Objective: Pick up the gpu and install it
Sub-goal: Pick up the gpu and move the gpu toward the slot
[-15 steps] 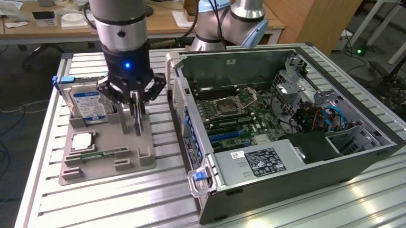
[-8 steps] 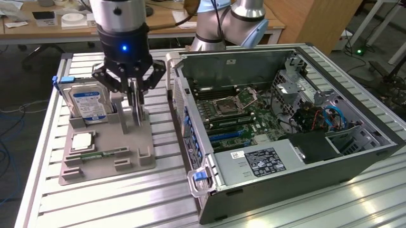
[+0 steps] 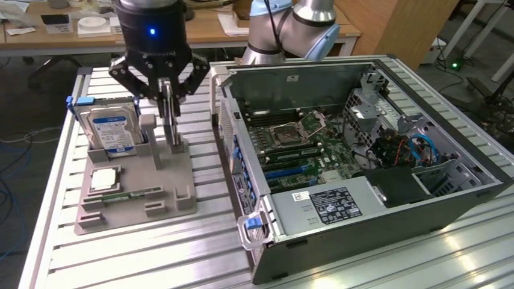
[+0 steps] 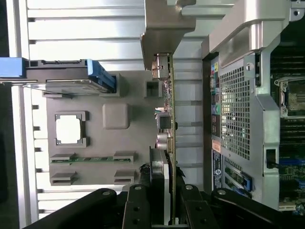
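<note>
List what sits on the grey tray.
On the tray: an upright hard drive, a flat processor chip, and a memory stick. The gpu is on edge in the gripper, above the tray.

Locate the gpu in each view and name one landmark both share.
Exterior view: the gpu is on edge in the pincer, above the grey holder.
Wrist view: the gpu, edge-on, between the grey holder and the computer case.
Shared landmark: the blue-railed hard drive.

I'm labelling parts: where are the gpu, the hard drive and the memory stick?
gpu (image 4: pixel 171 95), wrist view, green board edge.
hard drive (image 3: pixel 111 129), exterior view, blue-white label.
memory stick (image 4: pixel 93 159), wrist view, green middle.
</note>
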